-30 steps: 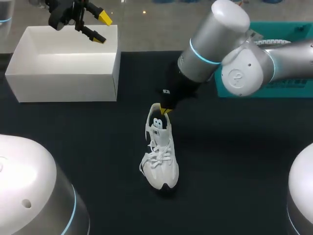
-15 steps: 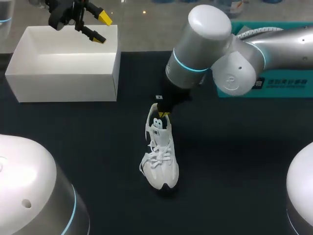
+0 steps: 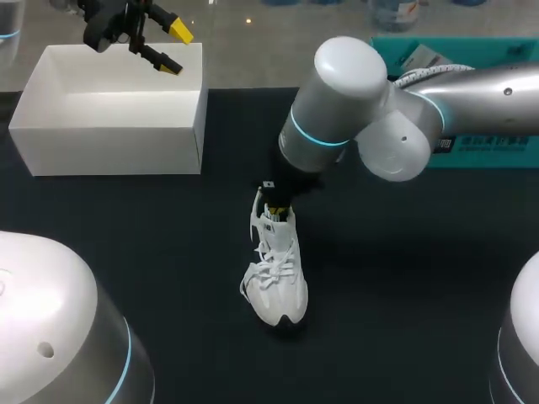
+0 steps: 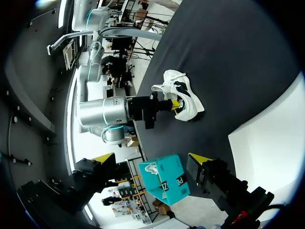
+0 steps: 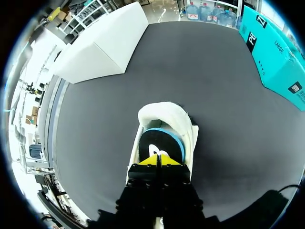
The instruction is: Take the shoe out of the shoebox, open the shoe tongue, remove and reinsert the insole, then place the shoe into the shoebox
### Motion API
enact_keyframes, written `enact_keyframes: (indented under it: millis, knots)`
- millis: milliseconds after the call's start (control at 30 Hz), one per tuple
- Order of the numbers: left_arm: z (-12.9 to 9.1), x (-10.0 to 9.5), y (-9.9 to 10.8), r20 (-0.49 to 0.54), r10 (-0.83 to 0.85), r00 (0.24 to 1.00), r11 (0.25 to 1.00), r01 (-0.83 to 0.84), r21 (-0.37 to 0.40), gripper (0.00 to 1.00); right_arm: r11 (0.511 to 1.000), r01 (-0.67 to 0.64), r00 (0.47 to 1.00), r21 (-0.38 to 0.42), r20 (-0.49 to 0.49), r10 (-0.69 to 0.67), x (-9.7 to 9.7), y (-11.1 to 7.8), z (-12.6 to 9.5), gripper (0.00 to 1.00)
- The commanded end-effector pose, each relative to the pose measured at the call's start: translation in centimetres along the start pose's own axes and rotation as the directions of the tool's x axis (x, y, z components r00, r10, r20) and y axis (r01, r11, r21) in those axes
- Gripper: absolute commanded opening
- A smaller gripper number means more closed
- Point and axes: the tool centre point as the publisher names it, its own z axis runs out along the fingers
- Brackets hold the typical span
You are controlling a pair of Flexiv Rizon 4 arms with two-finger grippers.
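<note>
A white laced shoe (image 3: 275, 273) stands upright on the black table, toe toward the front edge. My right gripper (image 3: 276, 209) is down in its heel opening. In the right wrist view its yellow tips (image 5: 158, 160) are shut together, nothing showing between them, over the dark, blue-edged insole (image 5: 159, 140) inside the shoe (image 5: 164, 114). The open white shoebox (image 3: 109, 118) sits at the back left. My left gripper (image 3: 173, 49) hangs open over its far right corner, holding nothing. The left wrist view shows the shoe (image 4: 183, 93) far ahead beyond the shoebox (image 4: 271, 133).
A teal box (image 3: 493, 143) stands at the back right, partly behind my right arm (image 3: 354, 109); the teal box (image 5: 276, 52) also appears beyond the shoe in the right wrist view. Black tabletop (image 3: 152, 252) lies around the shoe.
My right arm has swung left and lowered, taking its shut gripper from the heel rim down into the shoe's opening. The shoe, the shoebox and my left arm have not moved.
</note>
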Motion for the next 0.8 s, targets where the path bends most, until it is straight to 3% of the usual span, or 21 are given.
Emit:
enact_keyframes:
  millis: [33, 367, 633, 800]
  knots:
    - [-0.1, 0.0, 0.1, -0.002, 0.001, 1.000, 1.000, -0.001, 0.003, 1.00, 0.999, -0.004, 1.000, 0.053, 0.013, 0.004, 0.5, 0.8, 2.1, 0.00]
    - [-0.1, 0.0, 0.1, -0.002, 0.001, 1.000, 1.000, -0.001, 0.003, 1.00, 0.993, -0.022, 1.000, 0.118, 0.024, 0.019, -0.2, 0.7, 4.2, 0.00]
    - [-0.1, 0.0, 0.1, -0.002, 0.001, 1.000, 1.000, -0.001, 0.003, 1.00, 0.999, 0.001, 0.992, 0.050, 0.129, -0.008, 0.7, 0.9, 0.7, 0.00]
    - [-0.1, 0.0, 0.1, -0.002, 0.001, 1.000, 1.000, -0.001, 0.003, 1.00, 0.999, 0.022, 0.986, 0.025, 0.163, -0.026, 0.1, 1.5, 1.6, 0.00]
